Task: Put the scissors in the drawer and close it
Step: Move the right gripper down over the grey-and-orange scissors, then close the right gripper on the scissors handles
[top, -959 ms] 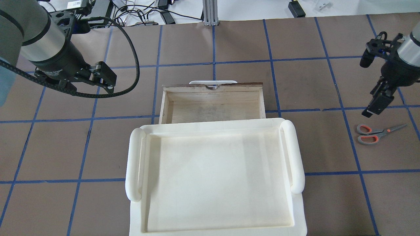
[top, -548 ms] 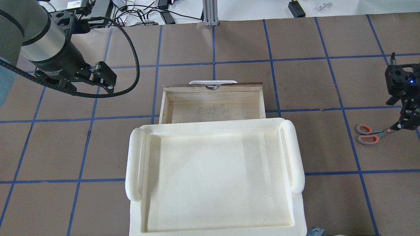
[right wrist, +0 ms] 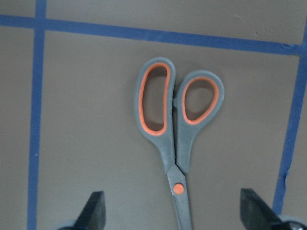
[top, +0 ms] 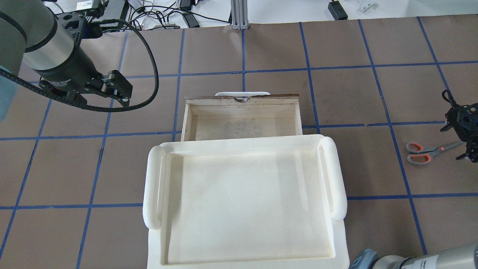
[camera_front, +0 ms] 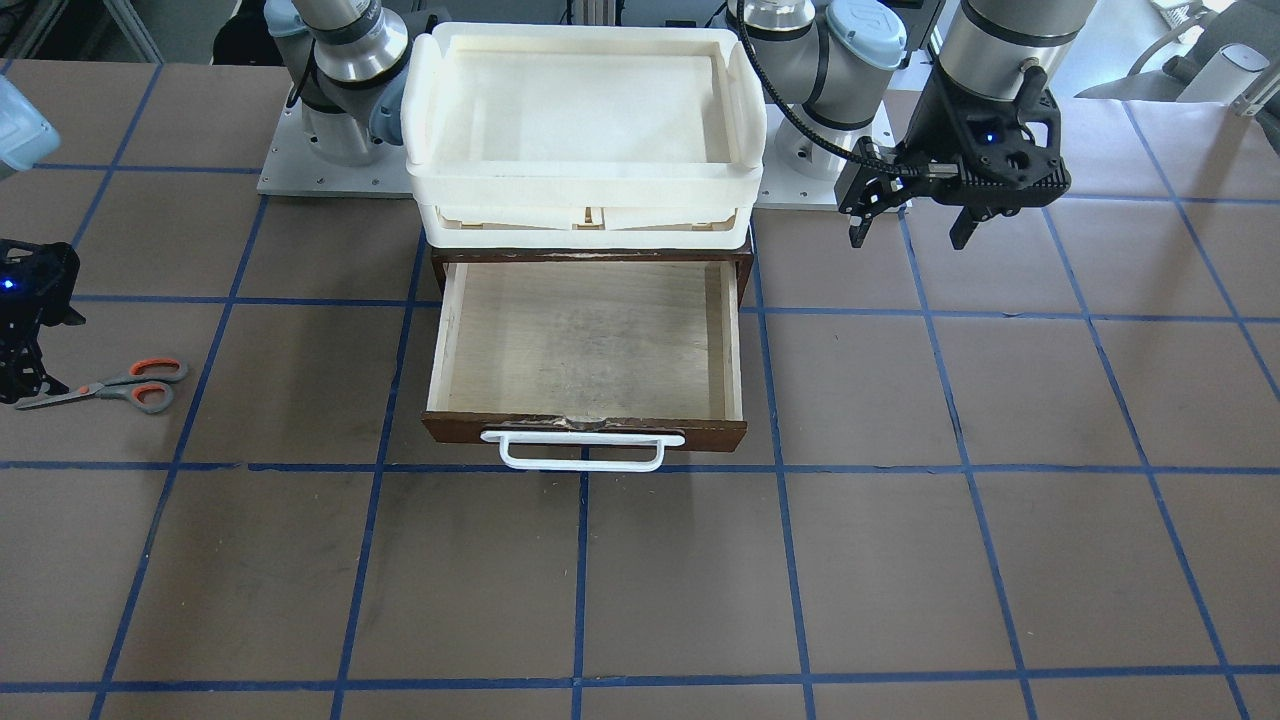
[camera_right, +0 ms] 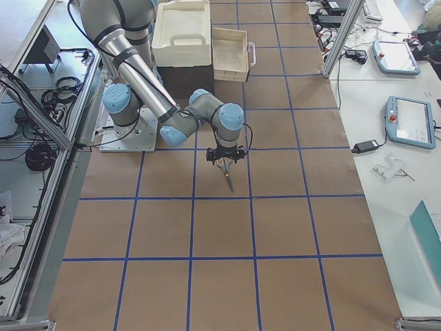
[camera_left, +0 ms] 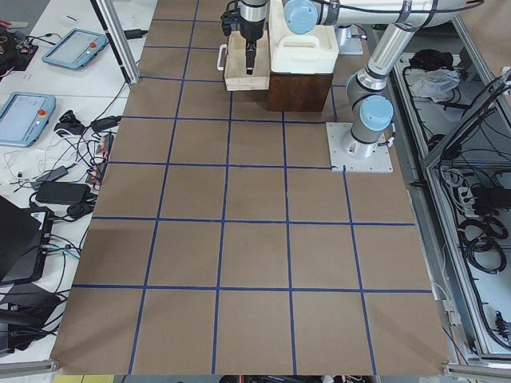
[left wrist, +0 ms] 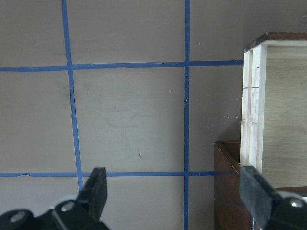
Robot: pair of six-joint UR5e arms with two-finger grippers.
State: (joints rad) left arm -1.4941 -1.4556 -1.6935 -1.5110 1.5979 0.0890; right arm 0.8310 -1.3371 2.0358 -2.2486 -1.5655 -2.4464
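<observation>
The scissors (top: pixel 429 152) are lying flat on the table (top: pixel 354 93) near the right edge of the overhead view. Their blades are closed, with the loops pointing left and the tips pointing right. They are lying well apart from the drawer (top: pixel 242 99).

The right gripper (right wrist: pixel 175 215) is hanging over the blade end with its jaws spread wide. In the right wrist view the loops are sitting in the upper middle of the frame. The blades are running down between the two fingertips (right wrist: pixel 96 213) and out past the lower edge. The orange pivot screw is showing just above the line joining the tips, close to midway between them. Bare table is showing between each finger and the metal, so neither finger is touching the scissors. How far the tips are hanging above the table cannot be told.

The drawer is standing pulled out in the upper middle of the overhead view, with its white handle toward the top. Its back end is running under a tray (top: pixel 153 186) that is filling the lower middle.

The left gripper (top: pixel 119 93) is hovering at the upper left of that view, off to the drawer's left. Its jaws are spread and gripping nothing. In the left wrist view the drawer's side wall is showing at the right edge.
</observation>
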